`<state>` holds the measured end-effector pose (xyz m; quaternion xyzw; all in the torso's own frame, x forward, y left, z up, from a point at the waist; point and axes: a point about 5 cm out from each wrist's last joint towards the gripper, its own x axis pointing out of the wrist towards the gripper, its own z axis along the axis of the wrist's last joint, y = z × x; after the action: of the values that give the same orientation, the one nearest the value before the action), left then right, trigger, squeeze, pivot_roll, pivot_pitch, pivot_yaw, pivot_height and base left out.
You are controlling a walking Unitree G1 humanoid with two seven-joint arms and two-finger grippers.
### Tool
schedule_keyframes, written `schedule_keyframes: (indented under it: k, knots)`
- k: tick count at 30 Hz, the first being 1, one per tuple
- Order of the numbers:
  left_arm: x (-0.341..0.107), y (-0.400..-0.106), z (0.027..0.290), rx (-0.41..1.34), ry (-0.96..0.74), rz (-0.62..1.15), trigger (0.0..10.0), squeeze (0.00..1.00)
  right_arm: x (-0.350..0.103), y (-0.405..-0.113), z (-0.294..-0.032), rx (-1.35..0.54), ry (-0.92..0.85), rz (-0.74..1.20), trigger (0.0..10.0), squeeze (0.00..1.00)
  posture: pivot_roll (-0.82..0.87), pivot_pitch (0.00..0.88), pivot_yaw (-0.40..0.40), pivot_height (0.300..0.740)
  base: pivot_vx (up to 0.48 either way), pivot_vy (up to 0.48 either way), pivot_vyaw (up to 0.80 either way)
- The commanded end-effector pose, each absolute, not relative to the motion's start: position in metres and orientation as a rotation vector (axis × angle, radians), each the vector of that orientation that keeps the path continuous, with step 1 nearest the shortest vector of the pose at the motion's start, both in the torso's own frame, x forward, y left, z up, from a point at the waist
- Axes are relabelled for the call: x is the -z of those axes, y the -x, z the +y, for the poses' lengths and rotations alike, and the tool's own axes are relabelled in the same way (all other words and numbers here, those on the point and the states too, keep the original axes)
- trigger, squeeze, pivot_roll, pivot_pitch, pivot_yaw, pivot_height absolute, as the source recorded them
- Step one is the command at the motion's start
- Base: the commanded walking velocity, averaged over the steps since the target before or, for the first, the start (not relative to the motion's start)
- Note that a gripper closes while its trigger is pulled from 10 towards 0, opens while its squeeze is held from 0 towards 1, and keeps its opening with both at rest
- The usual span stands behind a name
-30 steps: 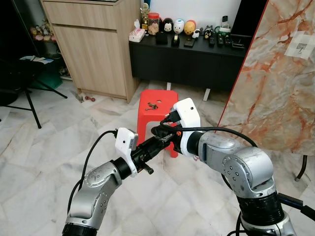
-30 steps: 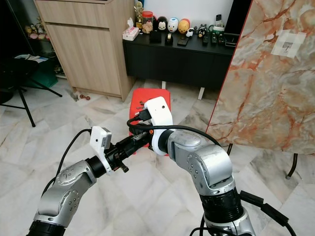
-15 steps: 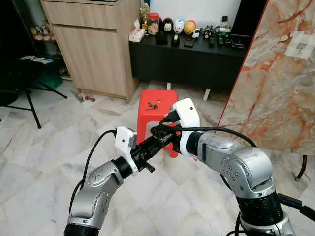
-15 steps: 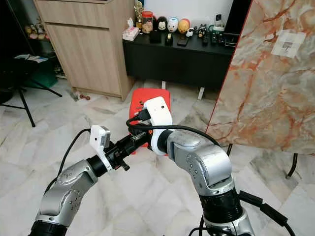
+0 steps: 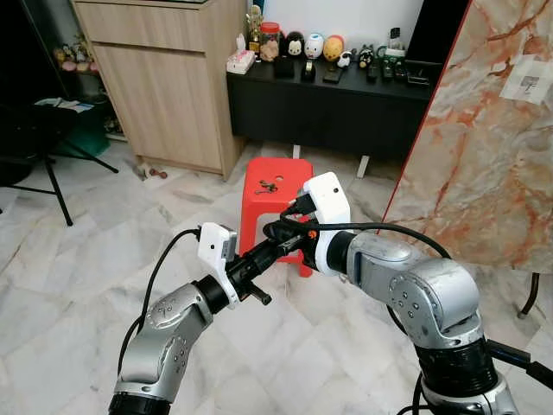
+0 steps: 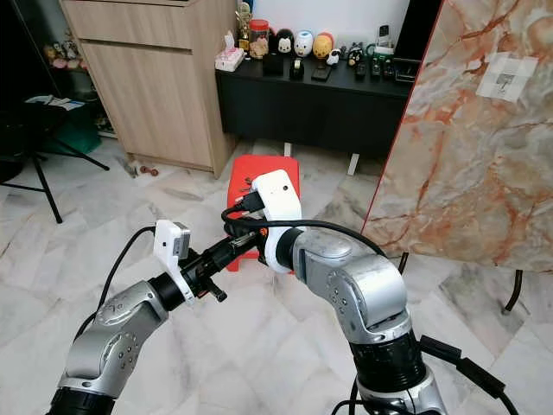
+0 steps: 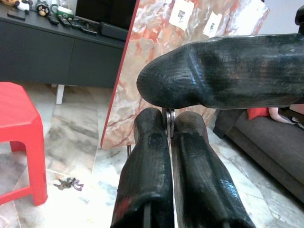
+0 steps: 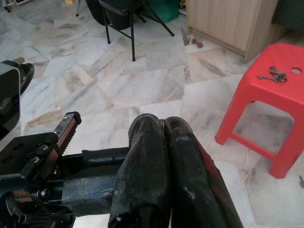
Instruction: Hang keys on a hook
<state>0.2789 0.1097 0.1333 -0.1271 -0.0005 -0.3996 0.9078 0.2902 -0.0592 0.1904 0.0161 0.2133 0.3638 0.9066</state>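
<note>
Keys (image 5: pixel 266 186) lying on top of red stool (image 5: pixel 285 173), well ahead of both arms and untouched. Left hand (image 5: pixel 278 246) and right hand (image 5: pixel 275 230) crossed in front of chest, fingers of each pressed together, a metal key gripped between left fingertips (image 7: pixel 156 137). Compared with a second ago, left forearm practically still; stool and keys unmoved. Another bunch of keys (image 7: pixel 66 183) on marble floor beside stool. Marble panel (image 5: pixel 492 138) leaning on right, hook not discernible. Judging by this: one key already picked up.
</note>
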Motion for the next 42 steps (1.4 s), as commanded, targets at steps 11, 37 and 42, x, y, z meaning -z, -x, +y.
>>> schedule_keyframes:
  k: [11, 37, 42]
  knots:
    - [-0.139, -0.277, 0.107, 0.863, 0.261, -0.020, 0.0, 0.00, -0.192, -0.296, -0.067, -0.701, -0.049, 0.428, 10.0, 0.00, -0.05, 0.048, -0.050, 0.740, 0.000, 0.000, 0.00]
    - [-0.134, -0.274, 0.112, 0.871, 0.217, 0.020, 0.0, 0.00, -0.162, -0.333, -0.125, -0.281, -0.152, 0.411, 10.0, 0.00, -0.04, 0.051, -0.048, 0.740, 0.000, 0.000, 0.00]
    - [-0.131, -0.276, 0.116, 0.836, 0.160, 0.027, 0.0, 0.00, -0.089, -0.320, -0.149, -0.177, -0.111, 0.592, 10.0, 0.00, -0.04, 0.051, -0.047, 0.740, 0.000, 0.000, 0.00]
